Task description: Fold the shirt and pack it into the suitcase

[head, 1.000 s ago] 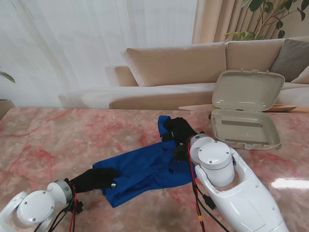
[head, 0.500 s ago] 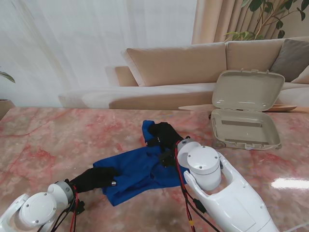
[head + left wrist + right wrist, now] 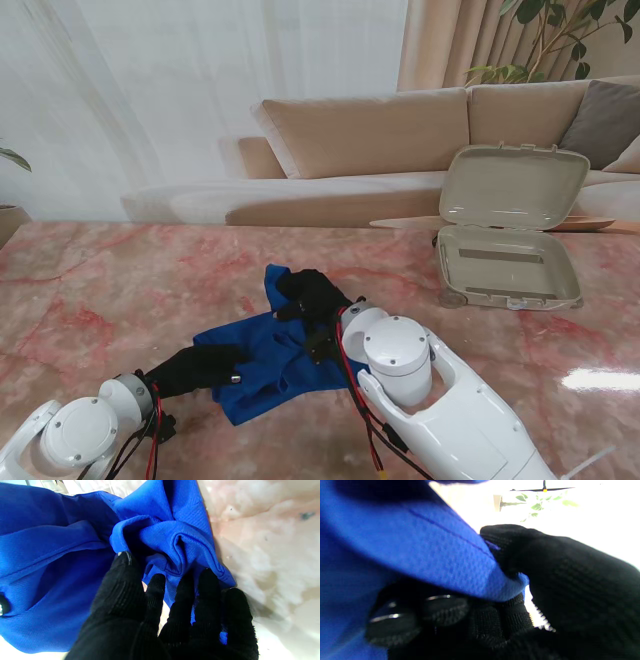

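my right robot hand [image 3: 312,293] is pinched on a hem of the blue shirt [image 3: 262,362], thumb against fingers with the cloth edge caught between them, plain in the right wrist view [image 3: 545,590]. it holds that corner lifted off the bench [image 3: 120,290], above the middle of the garment. my left robot hand [image 3: 200,366] lies flat on the shirt's left edge, nearer to me; in its wrist view the fingers [image 3: 155,597] are spread and pressing into bunched folds [image 3: 160,545], not clearly closed round anything — i read it as pinning the cloth rather than gripping it.

the shirt sits in a rumpled heap at mid-bench, partly doubled over itself. the suitcase [image 3: 510,235] stands open, lid up, well apart to the right and farther from me, with nothing of the shirt in it.

so i judge we are in the folding step, a fold being carried across. the next move calls for laying the lifted corner down over the pinned side and letting go cleanly — the risk i see is the fabric bunching instead of lying flat.
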